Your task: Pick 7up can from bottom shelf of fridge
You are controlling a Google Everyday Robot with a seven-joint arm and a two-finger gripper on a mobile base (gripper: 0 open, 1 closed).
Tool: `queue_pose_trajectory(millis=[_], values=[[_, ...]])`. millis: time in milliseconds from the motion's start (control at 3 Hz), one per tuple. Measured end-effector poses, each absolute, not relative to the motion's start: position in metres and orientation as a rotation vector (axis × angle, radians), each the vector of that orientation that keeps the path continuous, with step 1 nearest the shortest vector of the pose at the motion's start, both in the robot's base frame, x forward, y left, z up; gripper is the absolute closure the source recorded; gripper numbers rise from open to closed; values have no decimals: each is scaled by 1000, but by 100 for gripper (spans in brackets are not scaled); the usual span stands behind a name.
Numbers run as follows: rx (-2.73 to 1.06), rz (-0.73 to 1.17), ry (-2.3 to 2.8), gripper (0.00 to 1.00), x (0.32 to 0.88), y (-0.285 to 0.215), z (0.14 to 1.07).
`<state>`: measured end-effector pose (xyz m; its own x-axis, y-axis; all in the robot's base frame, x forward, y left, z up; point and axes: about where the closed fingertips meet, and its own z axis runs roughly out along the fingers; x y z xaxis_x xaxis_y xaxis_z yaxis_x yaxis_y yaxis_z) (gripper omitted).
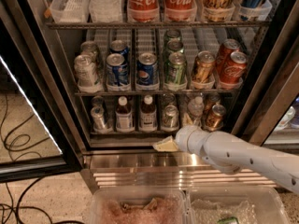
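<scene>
Warm, dim light fills the tall black-framed glass-door fridge (pixel 261 69), strongest on the upper racks and fading into shadow at the dark bottom shelf (pixel 112 132). The brushed steel base (pixel 135 161) glares in streaks just below the pale claw (pixel 166 144), which hangs before that shelf's front edge. A white strip of glare crosses the open glass door (pixel 32 108).

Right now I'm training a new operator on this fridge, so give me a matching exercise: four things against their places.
1. 7up can
2. gripper
3. gold-orange can
4. Coca-Cola cans

A. top rack in view
B. bottom shelf, right end
C. just below the bottom shelf, over the steel base
D. bottom shelf, right of the brown bottles

Pairs: 1-D, 2-C, 3-B, 4-A.
</scene>
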<state>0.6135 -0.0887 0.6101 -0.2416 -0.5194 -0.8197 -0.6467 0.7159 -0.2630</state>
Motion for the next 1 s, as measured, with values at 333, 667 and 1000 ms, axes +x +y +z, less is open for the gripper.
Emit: queue_pose_trajectory(millis=[333, 667, 1000], values=[[-921, 172, 1895, 0, 623, -86, 609], [-944, 177, 1895, 0, 633, -84, 605], [-956, 167, 1896, 0, 645, -85, 603]])
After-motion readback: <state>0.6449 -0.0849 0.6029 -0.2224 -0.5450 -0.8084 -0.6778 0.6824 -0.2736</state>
